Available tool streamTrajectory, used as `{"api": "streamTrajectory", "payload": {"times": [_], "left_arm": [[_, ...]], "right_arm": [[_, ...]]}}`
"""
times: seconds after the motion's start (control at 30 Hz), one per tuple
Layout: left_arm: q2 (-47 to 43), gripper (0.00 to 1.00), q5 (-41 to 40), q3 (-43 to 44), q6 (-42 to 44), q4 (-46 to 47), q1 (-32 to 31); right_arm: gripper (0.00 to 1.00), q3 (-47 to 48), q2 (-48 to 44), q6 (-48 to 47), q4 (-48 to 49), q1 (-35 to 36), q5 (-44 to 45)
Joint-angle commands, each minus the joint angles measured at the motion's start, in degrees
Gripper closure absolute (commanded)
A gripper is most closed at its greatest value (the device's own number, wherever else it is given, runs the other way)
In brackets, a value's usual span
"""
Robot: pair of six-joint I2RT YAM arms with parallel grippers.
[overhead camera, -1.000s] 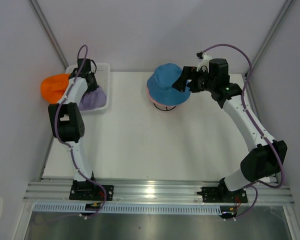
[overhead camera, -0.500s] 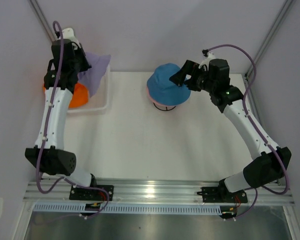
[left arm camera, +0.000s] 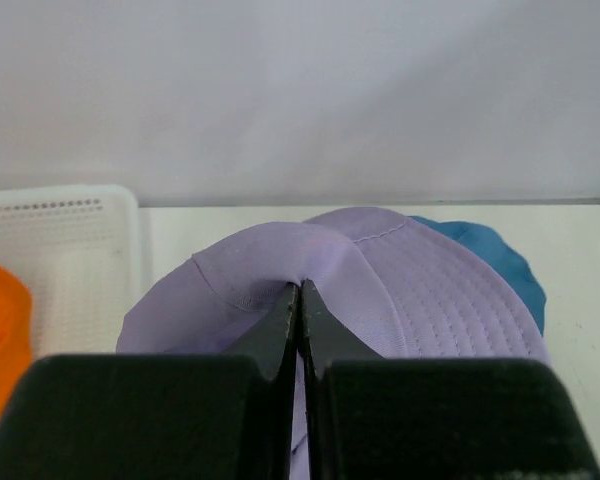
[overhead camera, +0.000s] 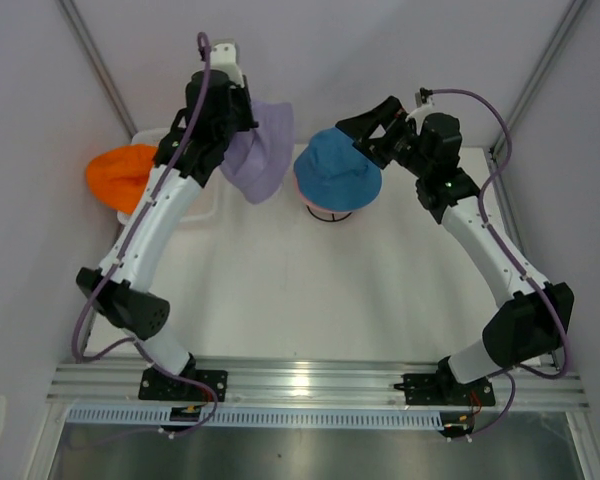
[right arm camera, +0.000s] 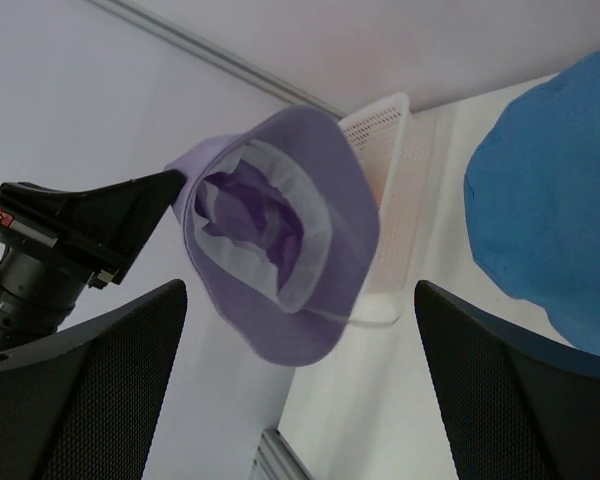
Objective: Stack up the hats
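Observation:
My left gripper (overhead camera: 242, 125) is shut on the crown of the lavender hat (overhead camera: 261, 152) and holds it in the air, left of the blue hat (overhead camera: 337, 172). In the left wrist view the jaws pinch the lavender fabric (left arm camera: 380, 280) at my left gripper (left arm camera: 301, 290). The blue hat sits on the black wire stand (overhead camera: 330, 214), with a pink rim (overhead camera: 301, 193) showing under it. My right gripper (overhead camera: 372, 135) is open and empty, just above the blue hat's far right side. In the right wrist view the lavender hat (right arm camera: 280, 235) hangs brim down and the blue hat (right arm camera: 555, 230) is at right. The orange hat (overhead camera: 120, 175) lies at the far left.
A white mesh basket (overhead camera: 202, 205) stands at the back left, partly hidden by my left arm; it also shows in the left wrist view (left arm camera: 60, 250). White walls close in behind and on both sides. The aluminium rail (overhead camera: 310, 380) runs along the near edge.
My left arm has lifted the lavender hat out of the basket and swung it right toward the blue hat. My right gripper has stayed open and risen slightly.

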Motion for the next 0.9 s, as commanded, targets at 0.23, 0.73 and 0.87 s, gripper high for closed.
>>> {"api": "streamTrajectory", "payload": {"times": [0.23, 0.73, 0.87], "left_arm": [[18.3, 0.99, -13.0, 23.7, 4.0, -0.4, -11.9], [20.7, 0.99, -6.2, 25.0, -4.7, 3.5, -14.9], [21.8, 0.99, -6.1, 25.2, -3.9, 3.5, -15.7]], "right_arm": [[0.00, 4.8, 5.4, -0.1, 5.7, -2.0, -6.3], [0.24, 2.1, 12.4, 8.0, 16.7, -5.1, -6.2], [0.27, 2.3, 15.1, 15.0, 22.2, -5.0, -8.0]]}}
